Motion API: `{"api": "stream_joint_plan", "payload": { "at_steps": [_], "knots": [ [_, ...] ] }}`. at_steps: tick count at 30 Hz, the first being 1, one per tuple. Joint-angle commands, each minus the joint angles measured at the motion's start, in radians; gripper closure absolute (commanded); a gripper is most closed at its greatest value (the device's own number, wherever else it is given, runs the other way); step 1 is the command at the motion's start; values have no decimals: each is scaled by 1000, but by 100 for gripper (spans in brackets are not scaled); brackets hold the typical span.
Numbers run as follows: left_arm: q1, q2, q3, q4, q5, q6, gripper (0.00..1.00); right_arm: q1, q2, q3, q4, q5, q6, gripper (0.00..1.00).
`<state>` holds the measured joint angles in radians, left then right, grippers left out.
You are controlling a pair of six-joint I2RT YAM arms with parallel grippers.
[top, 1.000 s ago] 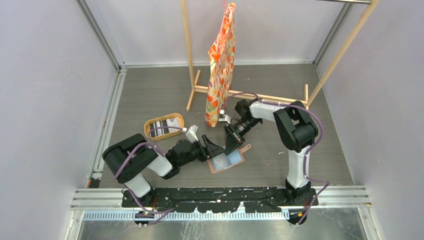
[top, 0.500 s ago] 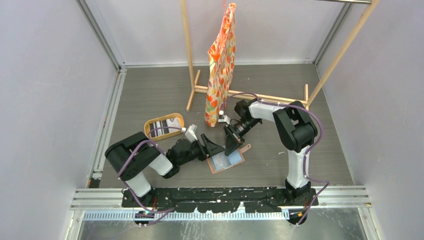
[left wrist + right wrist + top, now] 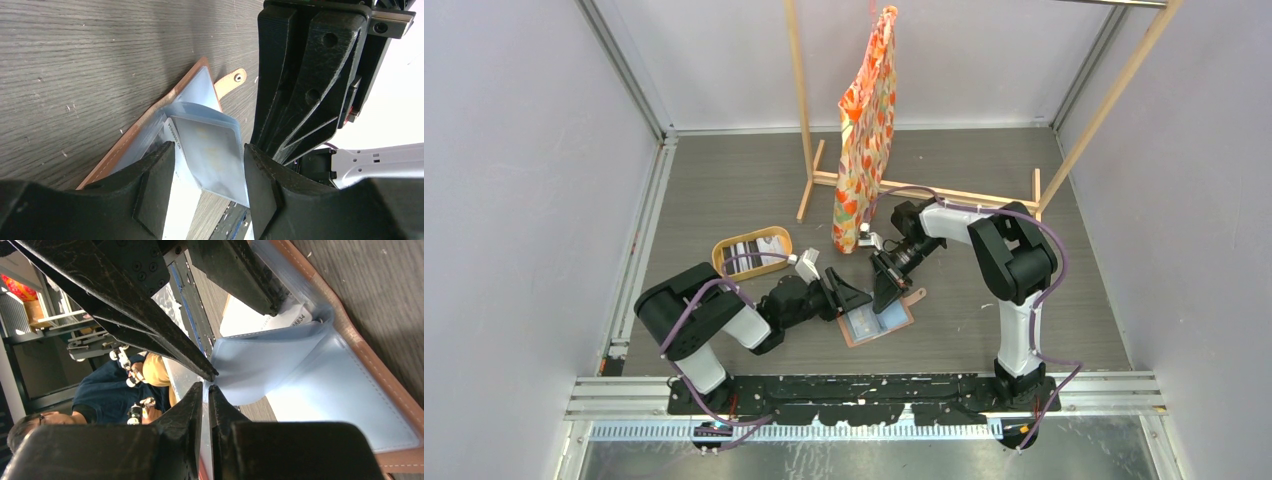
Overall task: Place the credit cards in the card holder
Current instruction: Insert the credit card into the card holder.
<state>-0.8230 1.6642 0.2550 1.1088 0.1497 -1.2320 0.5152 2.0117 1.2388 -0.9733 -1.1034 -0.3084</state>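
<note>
The salmon-brown card holder (image 3: 882,322) lies open on the table between both grippers, its snap tab (image 3: 233,78) pointing away. My right gripper (image 3: 206,387) is shut on a thin grey-blue pocket flap (image 3: 270,365) of the holder and holds it lifted. A pale credit card (image 3: 212,150) sits partly inside that pocket. My left gripper (image 3: 209,146) straddles the card with its jaws apart, the right pad at the lifted flap's edge and a sliver of gap on the left. A white printed card (image 3: 172,150) lies underneath.
An oval yellow-rimmed tray (image 3: 721,258) holding more cards (image 3: 749,250) stands left of the holder. Behind it a wooden rack (image 3: 924,190) carries a hanging orange patterned cloth (image 3: 867,130). The right gripper's black body (image 3: 310,80) looms close beside the left fingers.
My left jaws have narrowed around the pale card. Both arms have barely moved, and the right gripper keeps its hold on the flap.
</note>
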Motion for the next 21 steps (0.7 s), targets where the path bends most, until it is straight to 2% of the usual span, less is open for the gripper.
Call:
{"api": "stream_joint_plan", "payload": {
  "at_steps": [1,10,15,21],
  "knots": [
    [2,6,5,-29,-4,6,47,5,-2,39,-25,2,-20,85],
    [11,12,-2,-15,2,-2,48,-8,-25,32,-15,85,-18,75],
    [14,18,0,-10,9,-3,48,-8,-87,43,-79,118,-134,56],
    [17,29,4,-4,21,-5,49,0,-290,-84,12,253,-319,41]
  ]
}}
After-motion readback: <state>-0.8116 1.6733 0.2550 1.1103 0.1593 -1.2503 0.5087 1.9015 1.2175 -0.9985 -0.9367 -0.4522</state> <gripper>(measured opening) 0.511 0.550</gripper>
